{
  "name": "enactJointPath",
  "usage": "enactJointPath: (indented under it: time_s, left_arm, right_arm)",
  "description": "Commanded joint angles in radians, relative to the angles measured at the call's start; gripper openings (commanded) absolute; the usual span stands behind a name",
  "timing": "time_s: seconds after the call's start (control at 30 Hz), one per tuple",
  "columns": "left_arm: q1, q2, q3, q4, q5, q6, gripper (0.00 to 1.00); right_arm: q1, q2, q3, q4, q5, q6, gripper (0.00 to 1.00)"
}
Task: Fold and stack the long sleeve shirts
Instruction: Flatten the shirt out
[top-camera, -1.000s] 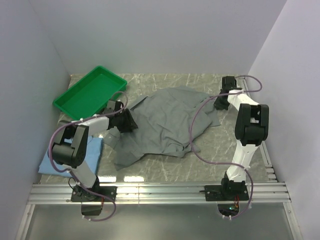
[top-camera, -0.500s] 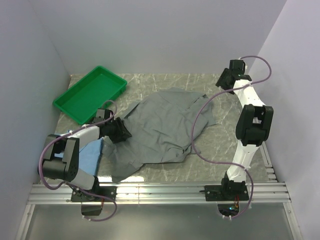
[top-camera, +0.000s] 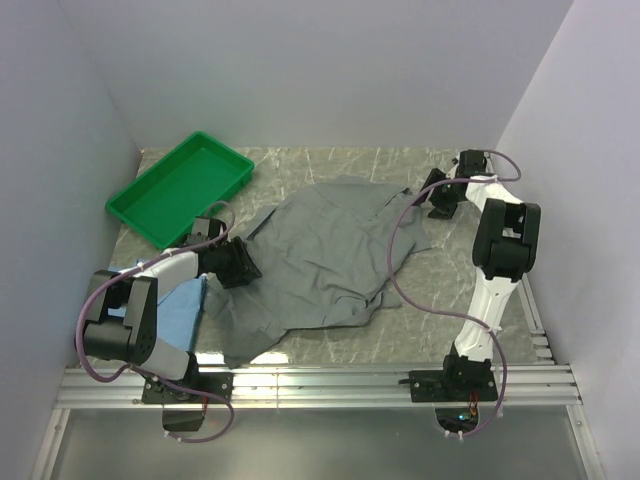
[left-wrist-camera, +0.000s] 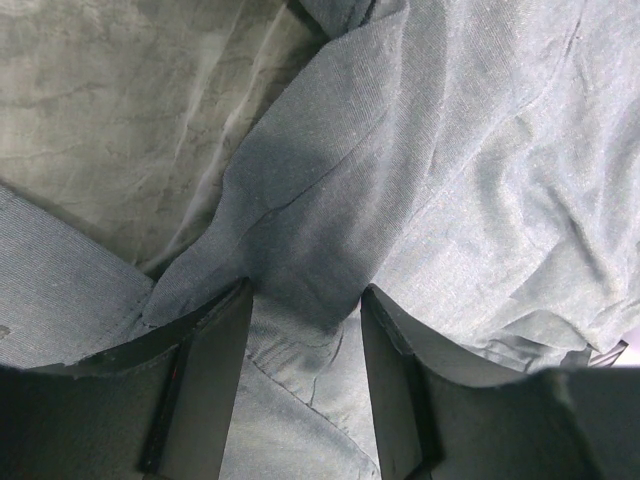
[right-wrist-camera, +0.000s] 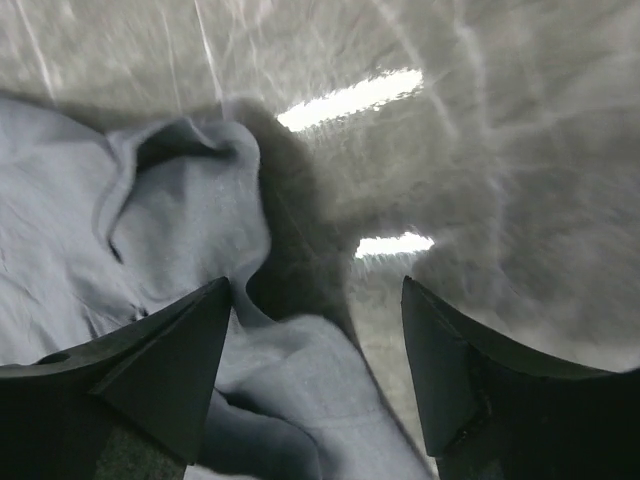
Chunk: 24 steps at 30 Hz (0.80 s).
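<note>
L claw (left-wrist-camera: 300, 385) part open around grey shirt (top-camera: 325, 255) fold; R claw (right-wrist-camera: 315, 340) wide open, empty, over shirt edge on tabletop (top-camera: 400, 330).

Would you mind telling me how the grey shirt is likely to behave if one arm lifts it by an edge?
The grey shirt lies crumpled in soft folds, so it will probably drape and sag, not hold its shape. It looks thin, so likely light. A fold sits between the left tool fingers, so cloth may bunch there; spread widely, the rest would probably drag along the table.
</note>
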Motion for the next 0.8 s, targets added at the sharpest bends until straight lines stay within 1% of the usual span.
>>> enactJointPath:
  time_s: [0.0, 0.17, 0.23, 0.3, 0.33, 0.37, 0.4, 0.43, 0.5, 0.53, 0.6, 0.63, 0.67, 0.7, 0.73, 0.77]
  left_arm:
    - [0.004, 0.012, -0.020, -0.106, -0.074, 0.049, 0.55]
    - [0.004, 0.023, -0.020, -0.103, -0.074, 0.047, 0.55]
    - [0.004, 0.026, -0.018, -0.103, -0.071, 0.047, 0.55]
    - [0.004, 0.031, -0.018, -0.104, -0.074, 0.047, 0.55]
    - [0.004, 0.028, -0.018, -0.104, -0.075, 0.047, 0.54]
    - [0.004, 0.028, -0.018, -0.106, -0.075, 0.047, 0.54]
    - [0.004, 0.029, -0.020, -0.106, -0.077, 0.047, 0.54]
    - [0.004, 0.031, -0.020, -0.106, -0.074, 0.047, 0.54]
    - [0.002, 0.034, -0.021, -0.103, -0.068, 0.049, 0.53]
    - [0.004, 0.043, -0.021, -0.101, -0.063, 0.047, 0.53]
    - [0.004, 0.052, -0.021, -0.099, -0.046, 0.047, 0.52]
    - [0.004, 0.060, -0.021, -0.099, -0.043, 0.046, 0.52]
    - [0.004, 0.061, -0.023, -0.096, -0.034, 0.044, 0.51]
    - [0.004, 0.064, -0.023, -0.096, -0.032, 0.043, 0.51]
    - [0.004, 0.063, -0.023, -0.090, -0.029, 0.040, 0.50]
    - [0.005, 0.061, -0.024, -0.089, -0.031, 0.040, 0.50]
  right_arm:
    - [0.005, 0.033, 0.050, 0.000, -0.141, -0.042, 0.72]
    - [0.005, 0.079, 0.096, -0.005, -0.213, -0.070, 0.58]
    - [0.005, 0.095, 0.122, -0.027, -0.245, -0.085, 0.49]
    - [0.005, 0.120, 0.159, -0.057, -0.256, -0.098, 0.43]
    - [0.007, 0.125, 0.168, -0.063, -0.264, -0.104, 0.34]
    - [0.007, 0.128, 0.182, -0.067, -0.261, -0.107, 0.28]
    - [0.005, 0.128, 0.191, -0.081, -0.250, -0.108, 0.17]
    - [0.007, 0.123, 0.208, -0.095, -0.212, -0.115, 0.00]
    - [0.007, 0.100, 0.258, -0.109, -0.164, -0.113, 0.00]
    - [0.010, 0.059, 0.274, -0.106, -0.131, -0.112, 0.00]
    - [0.022, 0.008, 0.326, -0.086, 0.044, -0.127, 0.00]
    - [0.051, -0.051, 0.340, -0.075, 0.125, -0.141, 0.00]
    - [0.071, -0.084, 0.352, -0.030, 0.223, -0.159, 0.00]
    - [0.095, -0.119, 0.345, 0.009, 0.447, -0.226, 0.00]
    - [0.128, -0.189, 0.329, 0.058, 0.554, -0.274, 0.00]
    - [0.207, -0.226, 0.267, 0.201, 0.695, -0.329, 0.00]
